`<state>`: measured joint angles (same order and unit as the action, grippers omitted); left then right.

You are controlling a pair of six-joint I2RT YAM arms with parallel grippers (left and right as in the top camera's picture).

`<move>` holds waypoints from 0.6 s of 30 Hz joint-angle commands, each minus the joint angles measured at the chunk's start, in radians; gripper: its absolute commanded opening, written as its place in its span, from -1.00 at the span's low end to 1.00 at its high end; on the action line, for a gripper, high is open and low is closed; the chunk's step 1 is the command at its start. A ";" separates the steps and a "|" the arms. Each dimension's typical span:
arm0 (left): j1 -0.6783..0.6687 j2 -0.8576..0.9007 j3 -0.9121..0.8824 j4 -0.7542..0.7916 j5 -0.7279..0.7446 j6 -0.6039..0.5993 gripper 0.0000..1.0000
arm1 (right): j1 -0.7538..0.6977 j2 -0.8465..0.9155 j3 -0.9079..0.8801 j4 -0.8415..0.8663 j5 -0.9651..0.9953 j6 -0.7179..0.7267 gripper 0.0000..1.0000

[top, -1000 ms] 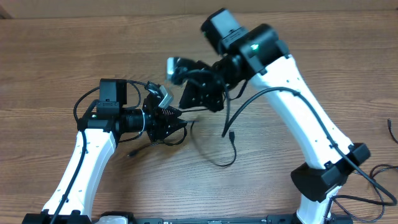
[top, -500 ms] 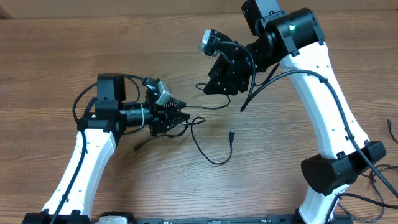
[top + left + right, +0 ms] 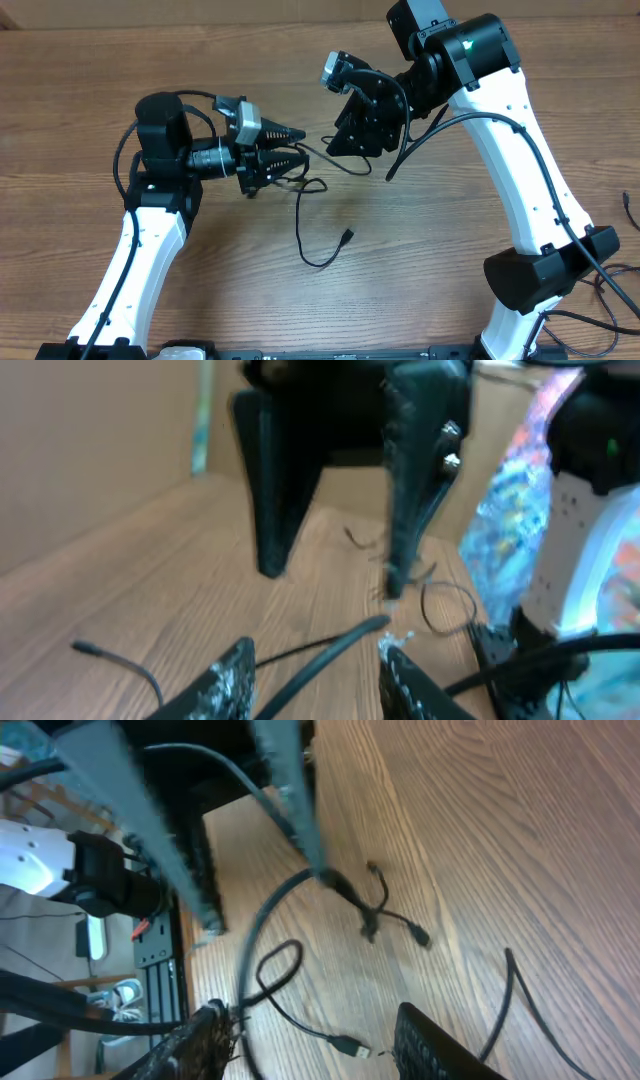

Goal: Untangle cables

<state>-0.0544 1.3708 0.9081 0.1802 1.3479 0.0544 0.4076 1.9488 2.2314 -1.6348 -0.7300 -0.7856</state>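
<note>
The cables (image 3: 298,225) lie near the middle of the table (image 3: 120,60). One strand hangs from the left gripper (image 3: 300,147), loops down on the wood and ends in a small plug (image 3: 346,236) on the near side. Another strand leads to the right, toward the right gripper (image 3: 357,146).

The fingertips of the left gripper are seen partly apart, with a cord running through the gap. It cannot be told whether the cord is really pinched or only hooked. The jaws of the right gripper are about half open and nothing is held between them.

The step in hand is judged to be a grasp by the right gripper. It is best taken on the strand just beside the left fingertips, and on one cord only. The cord should then be pulled slowly to the far right, so that the loop is drawn open and not tightened into a knot.
</note>
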 commanded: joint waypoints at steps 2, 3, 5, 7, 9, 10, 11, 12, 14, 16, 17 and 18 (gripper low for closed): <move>0.003 -0.011 0.013 0.093 -0.076 -0.220 -0.75 | 0.003 -0.020 -0.007 0.002 -0.062 0.005 0.01; 0.003 -0.011 0.013 0.128 -0.077 -0.251 -0.76 | 0.004 -0.020 -0.007 0.001 -0.066 0.005 0.01; 0.003 -0.011 0.013 0.175 -0.077 -0.297 -0.76 | 0.008 -0.019 -0.007 0.002 -0.085 0.005 0.01; 0.002 -0.011 0.013 0.224 -0.077 -0.342 -0.76 | 0.016 -0.017 -0.007 0.002 -0.099 0.004 0.01; 0.002 -0.011 0.013 0.260 -0.076 -0.381 -0.77 | 0.019 -0.014 -0.007 0.002 -0.099 0.004 -0.14; 0.002 -0.011 0.013 0.272 -0.076 -0.397 -0.77 | 0.019 -0.013 -0.007 0.002 -0.099 0.004 -0.23; 0.002 -0.011 0.013 0.288 -0.076 -0.420 -0.78 | 0.019 -0.010 -0.007 0.002 -0.099 0.004 -0.39; 0.002 -0.011 0.013 0.307 -0.075 -0.443 -0.78 | 0.019 -0.006 -0.007 0.002 -0.100 0.005 -0.74; 0.002 -0.011 0.013 0.334 -0.075 -0.468 -0.80 | 0.019 0.000 -0.007 -0.002 -0.099 0.005 -0.92; 0.002 -0.011 0.013 0.337 -0.075 -0.470 -0.81 | 0.018 0.002 -0.007 -0.008 -0.090 0.005 -0.92; 0.002 -0.011 0.013 0.337 -0.072 -0.471 -0.81 | 0.018 0.002 -0.007 -0.009 -0.077 0.005 -0.92; 0.002 -0.011 0.013 0.334 -0.072 -0.471 -0.81 | 0.016 0.002 -0.007 -0.009 -0.050 0.007 -0.92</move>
<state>-0.0544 1.3708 0.9081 0.5102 1.2778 -0.3763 0.4236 1.9491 2.2307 -1.6428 -0.8097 -0.7784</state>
